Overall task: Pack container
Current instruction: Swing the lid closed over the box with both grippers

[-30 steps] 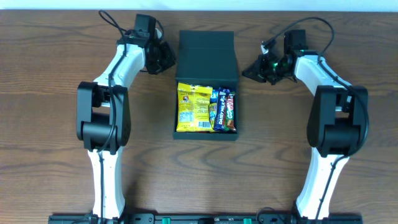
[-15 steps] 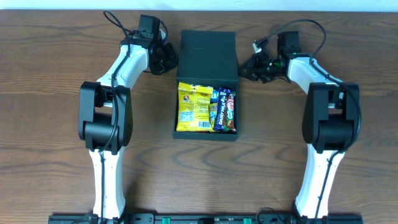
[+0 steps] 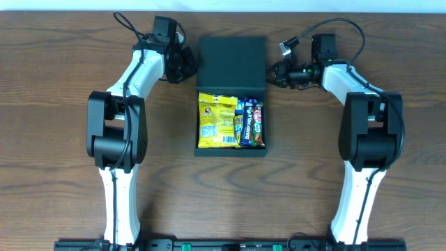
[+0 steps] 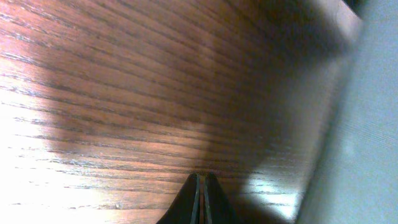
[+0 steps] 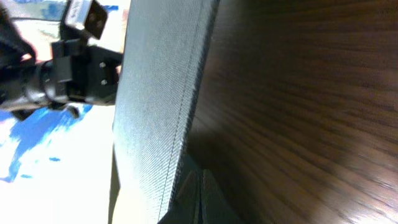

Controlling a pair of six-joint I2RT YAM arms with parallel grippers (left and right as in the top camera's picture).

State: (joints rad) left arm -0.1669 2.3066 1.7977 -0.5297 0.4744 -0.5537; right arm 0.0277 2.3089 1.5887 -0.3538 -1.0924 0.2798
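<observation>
Overhead, I see the container (image 3: 231, 152) at the middle of the worktop (image 3: 56, 139), already holding a yellow packet (image 3: 217, 120) and chocolate bars (image 3: 252, 124). Its lid (image 3: 231, 63) lies flung open toward the far side. The left jaws are clenched on nothing just beside the lid's left edge, and the right jaws are clenched and empty at its right edge. I judge packing done and closing in hand. Next I must work both tips under the flap and swing it over the snacks evenly, without shoving the box.
</observation>
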